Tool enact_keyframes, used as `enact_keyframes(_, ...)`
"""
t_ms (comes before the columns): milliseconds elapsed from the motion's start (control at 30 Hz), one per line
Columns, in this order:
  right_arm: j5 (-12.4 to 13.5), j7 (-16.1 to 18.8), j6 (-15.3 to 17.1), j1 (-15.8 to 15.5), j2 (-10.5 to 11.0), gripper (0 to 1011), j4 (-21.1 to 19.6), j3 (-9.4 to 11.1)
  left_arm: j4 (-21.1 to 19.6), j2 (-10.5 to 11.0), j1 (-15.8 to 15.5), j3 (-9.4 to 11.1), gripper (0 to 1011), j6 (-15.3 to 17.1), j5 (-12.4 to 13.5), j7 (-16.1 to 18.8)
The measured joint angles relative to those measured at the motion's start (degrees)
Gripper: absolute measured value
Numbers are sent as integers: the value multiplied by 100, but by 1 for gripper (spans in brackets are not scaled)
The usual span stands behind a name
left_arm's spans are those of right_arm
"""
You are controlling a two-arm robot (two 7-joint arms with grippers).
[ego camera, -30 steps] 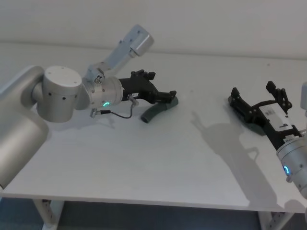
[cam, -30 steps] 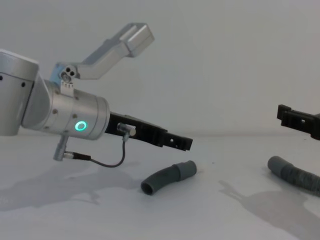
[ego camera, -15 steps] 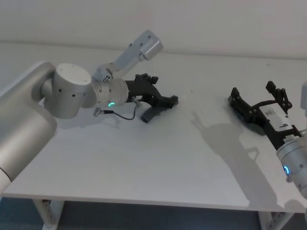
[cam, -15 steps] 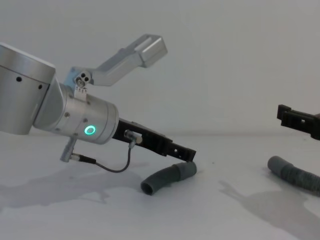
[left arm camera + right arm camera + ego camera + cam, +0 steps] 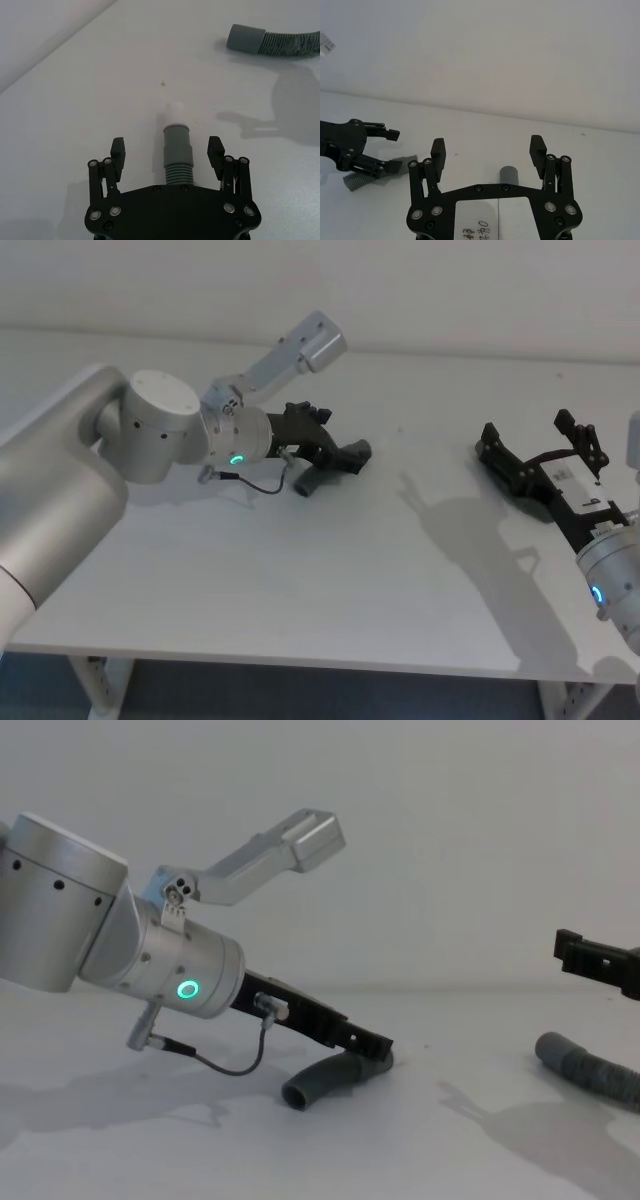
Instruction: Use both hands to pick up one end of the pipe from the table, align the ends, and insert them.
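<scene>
On the matte white worktop (image 5: 300,590), the black plastic left hand (image 5: 166,146) stands open astride the short ribbed hose piece (image 5: 178,171), clear of its smooth grey cuff (image 5: 177,142). At three o'clock from it, the right hand (image 5: 527,430), also spread open, hangs over the longer piece (image 5: 585,1065).

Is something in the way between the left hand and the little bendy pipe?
No, nothing visible is. The left hand has its open fingers on either side of the short pipe, by its grey cuff, with bare white table around.
</scene>
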Motion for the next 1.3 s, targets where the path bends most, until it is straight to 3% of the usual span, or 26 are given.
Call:
enact_keyframes(933, 0, 0, 0, 0, 0, 1001, 0, 0, 609, -264, -172, 12, 1000, -103, 112, -222)
enact_keyframes(1300, 0, 0, 0, 0, 0, 1001, 0, 0, 720, -331, -202, -34, 1000, 8, 76, -359)
